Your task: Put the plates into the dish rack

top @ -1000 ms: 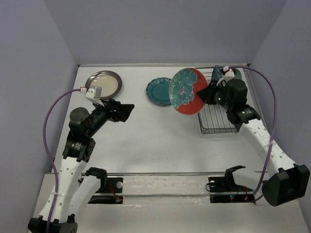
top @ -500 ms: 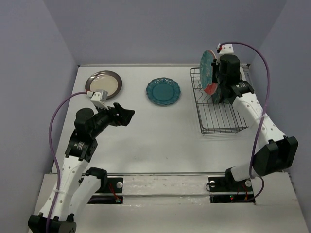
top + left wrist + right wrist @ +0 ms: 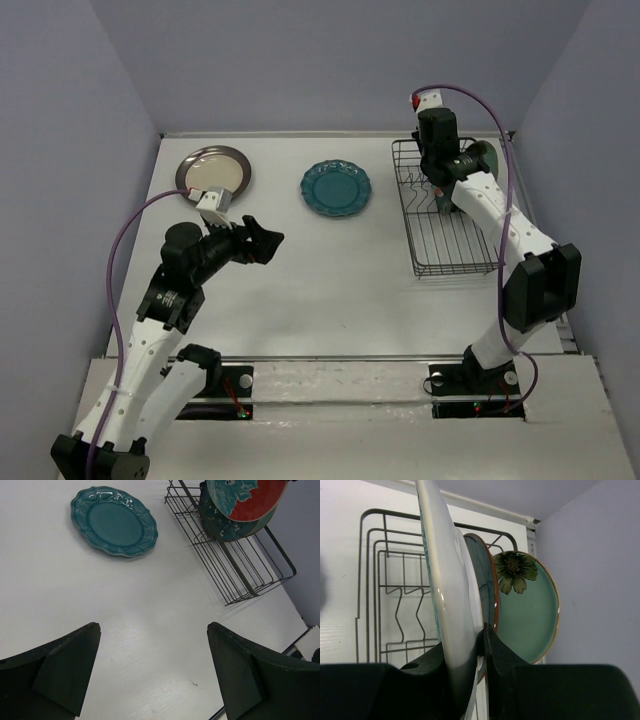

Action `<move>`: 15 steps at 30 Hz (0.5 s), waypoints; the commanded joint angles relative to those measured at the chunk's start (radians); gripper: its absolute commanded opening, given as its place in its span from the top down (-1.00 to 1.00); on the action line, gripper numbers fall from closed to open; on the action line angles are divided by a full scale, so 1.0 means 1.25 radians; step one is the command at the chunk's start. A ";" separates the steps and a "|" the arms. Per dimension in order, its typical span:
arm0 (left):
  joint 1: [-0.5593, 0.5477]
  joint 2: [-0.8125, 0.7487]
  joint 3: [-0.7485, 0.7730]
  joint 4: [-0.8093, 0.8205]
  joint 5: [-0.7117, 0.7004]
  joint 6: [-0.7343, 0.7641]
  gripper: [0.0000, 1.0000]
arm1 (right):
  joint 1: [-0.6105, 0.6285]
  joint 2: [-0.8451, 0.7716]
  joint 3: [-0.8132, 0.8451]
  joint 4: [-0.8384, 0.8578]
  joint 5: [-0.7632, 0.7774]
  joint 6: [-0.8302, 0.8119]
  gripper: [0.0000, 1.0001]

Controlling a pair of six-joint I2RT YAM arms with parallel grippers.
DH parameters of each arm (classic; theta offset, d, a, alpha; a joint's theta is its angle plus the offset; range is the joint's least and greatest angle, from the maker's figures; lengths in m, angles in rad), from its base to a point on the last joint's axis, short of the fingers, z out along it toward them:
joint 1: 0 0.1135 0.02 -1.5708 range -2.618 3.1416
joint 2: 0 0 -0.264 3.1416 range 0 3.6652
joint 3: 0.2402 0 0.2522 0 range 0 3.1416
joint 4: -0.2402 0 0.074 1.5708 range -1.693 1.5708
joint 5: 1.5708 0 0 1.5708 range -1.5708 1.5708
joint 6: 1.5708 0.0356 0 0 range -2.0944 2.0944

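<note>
Upper right, my right pincer (image 3: 479, 632) clamps the red floral plate (image 3: 445, 580) upright at the dish rack (image 3: 237, 570); I'd seat it between prongs before releasing, left pincer (image 3: 152, 630) gaping apart

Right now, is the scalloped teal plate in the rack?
No, the scalloped teal plate lies flat on the table, apart from the dish rack.

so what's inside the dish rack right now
Three upright plates: the red floral plate, held by the right pincer, a dark teal plate and a mint flower plate. Their lower edges are hidden.
</note>
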 commanded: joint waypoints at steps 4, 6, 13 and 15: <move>-0.012 -0.001 0.015 0.009 -0.021 0.016 -0.98 | 0.006 0.000 0.068 0.159 0.117 -0.049 0.86; -0.012 -0.001 0.017 0.009 -0.022 0.015 -0.98 | 0.006 0.017 0.069 0.162 0.126 -0.046 0.86; -0.012 -0.005 0.017 0.004 -0.032 0.018 -0.98 | 0.006 0.043 0.059 0.163 0.120 -0.024 0.86; -0.013 -0.005 0.015 0.003 -0.035 0.017 -0.98 | -0.003 0.040 0.037 0.164 0.111 -0.010 0.87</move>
